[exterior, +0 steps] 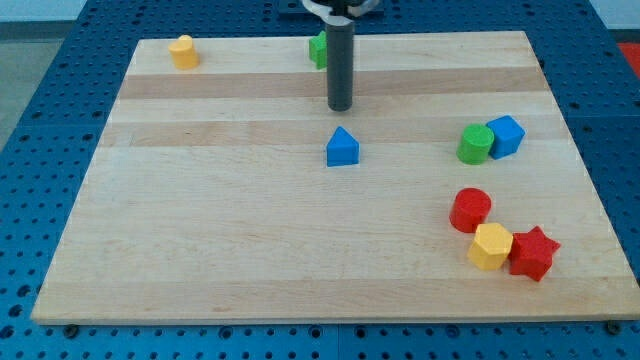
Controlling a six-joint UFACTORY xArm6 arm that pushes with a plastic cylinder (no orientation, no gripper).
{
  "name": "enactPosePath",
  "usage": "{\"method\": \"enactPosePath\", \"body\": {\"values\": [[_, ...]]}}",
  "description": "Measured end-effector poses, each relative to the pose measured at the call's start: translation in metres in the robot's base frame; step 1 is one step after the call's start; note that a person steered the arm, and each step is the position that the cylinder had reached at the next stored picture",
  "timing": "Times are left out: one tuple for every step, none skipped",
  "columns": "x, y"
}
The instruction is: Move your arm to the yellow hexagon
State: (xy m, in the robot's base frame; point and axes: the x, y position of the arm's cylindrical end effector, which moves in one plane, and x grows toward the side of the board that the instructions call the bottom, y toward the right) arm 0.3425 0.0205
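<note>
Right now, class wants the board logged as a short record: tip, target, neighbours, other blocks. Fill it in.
tip: my tip is just behind the blue block, apart from it
target: yellow hexagon, lower right
neighbours: red cylinder and red star touch it
others: green cylinder beside blue cube; yellow block top left; green block behind the rod
</note>
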Motion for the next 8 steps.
{"method": "enactPosePath", "body": {"values": [[0.009, 0.024], [0.032, 0.032], [0.060, 0.032], [0.091, 0.032], [0.127, 0.032], [0.165, 0.032], [0.201, 0.032], [0.238, 0.039]]}}
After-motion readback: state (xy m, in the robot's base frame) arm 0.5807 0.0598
